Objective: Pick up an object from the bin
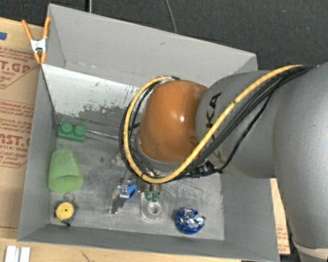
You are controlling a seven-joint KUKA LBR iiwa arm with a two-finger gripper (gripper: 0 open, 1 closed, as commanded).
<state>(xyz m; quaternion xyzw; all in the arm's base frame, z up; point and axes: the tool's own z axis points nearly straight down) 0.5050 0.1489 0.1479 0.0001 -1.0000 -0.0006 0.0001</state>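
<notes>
In the grey bin (pixel 51 95), the gripper (pixel 136 196) hangs right of a green cup (pixel 66 171); I cannot tell if it is wide or narrow. Just right of the gripper lies a blue-and-white ball (pixel 189 221). A small yellow disc (pixel 64 211) lies just in front of the cup.

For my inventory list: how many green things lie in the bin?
2. A green block near the left wall; a green cup below it in the picture. The arm covers the middle of the bin, so others may be hidden.
</notes>
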